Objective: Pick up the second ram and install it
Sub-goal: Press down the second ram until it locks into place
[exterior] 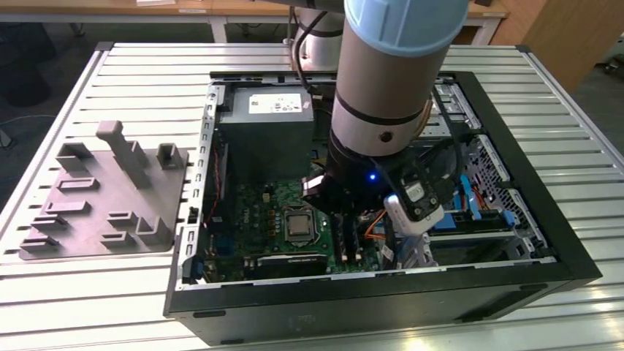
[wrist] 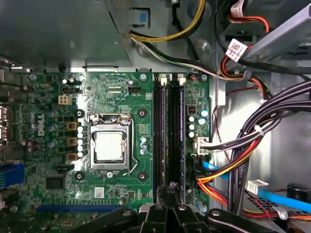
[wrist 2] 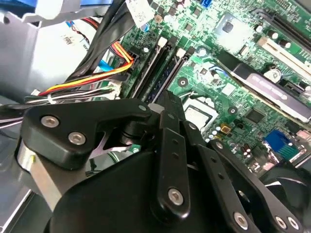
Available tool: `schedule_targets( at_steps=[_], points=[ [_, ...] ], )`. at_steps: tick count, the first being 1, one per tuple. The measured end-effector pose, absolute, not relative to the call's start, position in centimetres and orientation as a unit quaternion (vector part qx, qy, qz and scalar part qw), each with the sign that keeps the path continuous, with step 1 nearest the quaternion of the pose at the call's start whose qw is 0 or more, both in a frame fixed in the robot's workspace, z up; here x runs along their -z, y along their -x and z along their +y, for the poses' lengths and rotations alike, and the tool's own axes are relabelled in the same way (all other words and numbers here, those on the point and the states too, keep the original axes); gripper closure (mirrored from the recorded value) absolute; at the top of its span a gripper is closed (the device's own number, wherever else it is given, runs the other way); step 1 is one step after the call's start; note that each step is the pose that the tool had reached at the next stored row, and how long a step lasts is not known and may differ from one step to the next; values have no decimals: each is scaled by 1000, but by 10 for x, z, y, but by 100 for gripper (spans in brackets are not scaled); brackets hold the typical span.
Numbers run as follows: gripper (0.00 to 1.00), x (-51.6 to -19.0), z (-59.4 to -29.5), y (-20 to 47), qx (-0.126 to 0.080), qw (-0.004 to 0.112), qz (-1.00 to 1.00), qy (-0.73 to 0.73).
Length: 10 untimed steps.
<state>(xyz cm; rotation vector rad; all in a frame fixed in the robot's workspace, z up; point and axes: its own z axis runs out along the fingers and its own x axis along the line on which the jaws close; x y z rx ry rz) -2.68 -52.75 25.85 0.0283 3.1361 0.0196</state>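
1. I'm seeing the tool [exterior: 343, 212] hanging inside the computer case [exterior: 546, 219], just beside the CPU socket [wrist: 109, 145].
2. Its fingers are pressed together above the RAM sticks [wrist: 170, 136], both sitting in slots beside that socket.

you can't see the black linkage gripper [wrist: 171, 190] fingertips in the first wrist view, they're cut off where they meet the long black memory slots [wrist: 168, 136]. in the second wrist view the gripper's black arms [wrist 2: 170, 160] cover the near end of those slots, so whether a stick sits clamped there is hidden from you. in the exterior view the thick grey-and-blue robot arm [exterior: 390, 95] blocks the middle of the green motherboard [exterior: 259, 208], and the arm's top runs off the frame. the square silver processor socket [wrist 2: 199, 114] is half covered in the second wrist view.
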Motion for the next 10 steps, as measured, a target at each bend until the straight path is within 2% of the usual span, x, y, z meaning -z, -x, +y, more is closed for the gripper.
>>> schedule_targets(
  at_steps=[10],
  points=[
    [90,-257,-506,27,-10,3,1000,-9]
  ],
)
